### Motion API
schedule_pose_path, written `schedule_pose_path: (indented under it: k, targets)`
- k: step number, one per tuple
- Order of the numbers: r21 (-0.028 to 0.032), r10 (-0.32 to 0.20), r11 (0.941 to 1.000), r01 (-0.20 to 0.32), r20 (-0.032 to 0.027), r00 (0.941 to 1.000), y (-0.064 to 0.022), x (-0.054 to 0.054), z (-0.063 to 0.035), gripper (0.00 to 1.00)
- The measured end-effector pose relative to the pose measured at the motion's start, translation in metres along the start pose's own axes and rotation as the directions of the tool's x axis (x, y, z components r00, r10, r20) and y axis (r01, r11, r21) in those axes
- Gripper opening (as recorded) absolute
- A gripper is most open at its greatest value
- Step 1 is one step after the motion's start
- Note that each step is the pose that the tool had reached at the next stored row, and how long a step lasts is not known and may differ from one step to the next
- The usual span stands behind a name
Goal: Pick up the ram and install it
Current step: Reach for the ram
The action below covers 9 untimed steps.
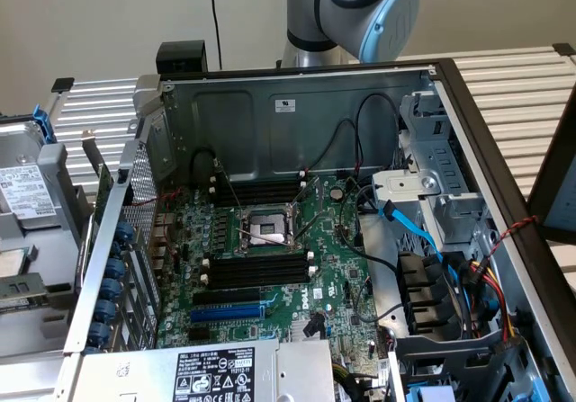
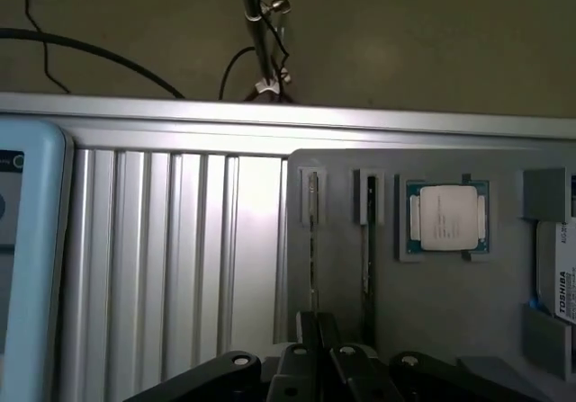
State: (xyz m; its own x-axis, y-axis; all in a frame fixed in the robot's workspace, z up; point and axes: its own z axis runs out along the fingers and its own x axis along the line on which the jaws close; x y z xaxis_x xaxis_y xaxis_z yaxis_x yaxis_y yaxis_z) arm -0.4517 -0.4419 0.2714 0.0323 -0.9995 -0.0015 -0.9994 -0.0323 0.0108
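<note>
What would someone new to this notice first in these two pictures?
In the exterior view, the open computer case with its green motherboard sits mid-picture, the arm's grey and blue joint above it. In the wrist view, a silver processor chip sits in a grey tray, with the ram on edge beside it and the shut tool at that stick's end.

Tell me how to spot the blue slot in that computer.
Look into the open metal case at the green board on its floor. From the square socket in the board's middle, go past the bank of long black slots toward the grey labelled box. The blue slot lies there, the only blue slot among black ones.
</note>
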Motion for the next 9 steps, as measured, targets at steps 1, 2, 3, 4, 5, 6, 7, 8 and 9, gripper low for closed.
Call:
schedule_pose_path:
  k: [1, 2, 3, 4, 5, 6, 7, 8, 9]
  targets:
    - [0.0001, 0.000, 1.0000, 0.000, 0.0000, 1.0000, 0.0000, 0.000, -0.0045, 0.12]
    - [0.0002, 0.000, 1.0000, 0.000, 0.0001, 1.0000, 0.0001, 0.000, -0.0089, 0.12]
    - [0.0001, 0.000, 1.0000, 0.000, 0.0000, 1.0000, 0.0001, 0.000, -0.0136, 0.12]
    - [0.0002, 0.000, 1.0000, 0.000, 0.0001, 1.0000, 0.0002, 0.000, -0.0184, 0.12]
    - [0.0004, 0.000, 1.0000, 0.000, -0.0001, 1.0000, 0.0002, 0.000, -0.0222, 0.12]
    - [0.0010, 0.000, 1.0000, 0.000, -0.0002, 1.0000, 0.0003, 0.000, -0.0253, 0.12]
    - [0.0013, 0.000, 1.0000, 0.000, -0.0003, 1.0000, 0.0003, 0.000, -0.0294, 0.12]
    - [0.0014, 0.000, 1.0000, 0.000, -0.0002, 1.0000, 0.0004, 0.000, -0.0341, 0.12]
    - [0.0015, 0.000, 1.0000, 0.000, -0.0002, 1.0000, 0.0005, 0.000, -0.0387, 0.12]
